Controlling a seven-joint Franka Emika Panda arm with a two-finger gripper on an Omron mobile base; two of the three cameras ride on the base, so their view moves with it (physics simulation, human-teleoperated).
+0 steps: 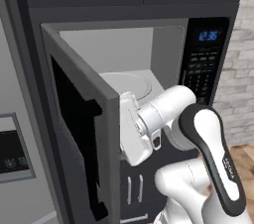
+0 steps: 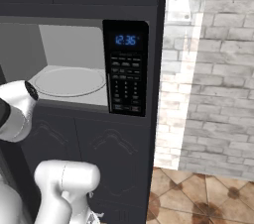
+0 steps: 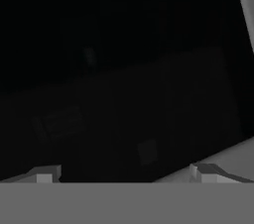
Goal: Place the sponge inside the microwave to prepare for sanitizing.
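Two small pale grey fingertips [image 3: 45, 173] of the white arm's two-finger gripper [image 3: 126, 173] stood wide apart in the hand view, spread, with nothing pinched between them. The built-in microwave [image 1: 114, 49], grey-framed with a pale grey interior, stood open. Its dark-windowed door [image 1: 84, 134] was swung out to the left of the cavity, probably so that the arm could reach straight in through the mouth. The white arm [image 1: 213, 158] rose below and in front of the microwave. It bent so that its hand sat at the lower front edge of the cavity, just beside the free edge of the door, and that edge hid the fingers in the left base view. The hand looked onto a dark, nearly featureless surface, most likely the inner face of the door, with a pale strip at one side that may have been the door's frame. The round pale turntable [image 2: 69, 80] lay bare over the part visible in both base views. It lay left of the black keypad panel with blue digits [image 2: 126, 74], which formed the right side of the microwave's front. Where the green-and-yellow sponge lay relative to the hand could not be told. It was not between the spread fingers, and it may have lain where the arm and door hid the microwave floor, so whether the placing was done remained uncertain.
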